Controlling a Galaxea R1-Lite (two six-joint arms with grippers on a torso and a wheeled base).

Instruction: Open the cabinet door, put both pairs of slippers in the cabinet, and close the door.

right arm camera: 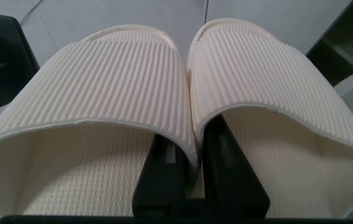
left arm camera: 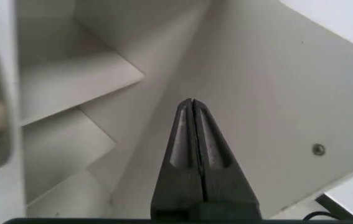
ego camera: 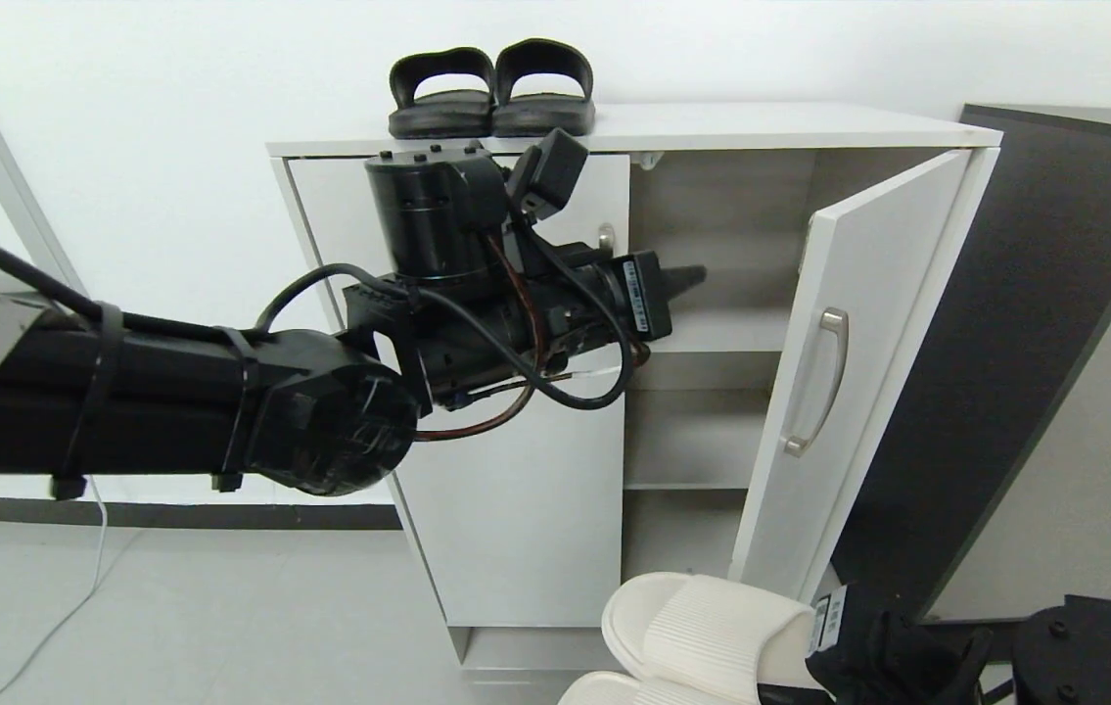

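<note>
The white cabinet (ego camera: 761, 122) stands with its right door (ego camera: 849, 372) swung open, showing bare shelves (ego camera: 702, 338) inside. A pair of black slippers (ego camera: 491, 88) rests on the cabinet top. My left gripper (ego camera: 692, 277) is shut and empty, its tips at the edge of the open compartment by the upper shelf; the left wrist view has the gripper (left arm camera: 193, 106) pointing at the open door's inner face. My right gripper (right arm camera: 195, 168) is shut on a pair of white ribbed slippers (right arm camera: 182, 81), pinching their inner sides together. That white pair (ego camera: 702, 627) hangs low in front of the cabinet.
The left door (ego camera: 516, 470) stays closed, with a bar handle (ego camera: 606, 238) near its edge. A dark grey panel (ego camera: 1035, 343) stands right of the cabinet. Grey floor (ego camera: 173, 607) lies to the left, with a thin cable across it.
</note>
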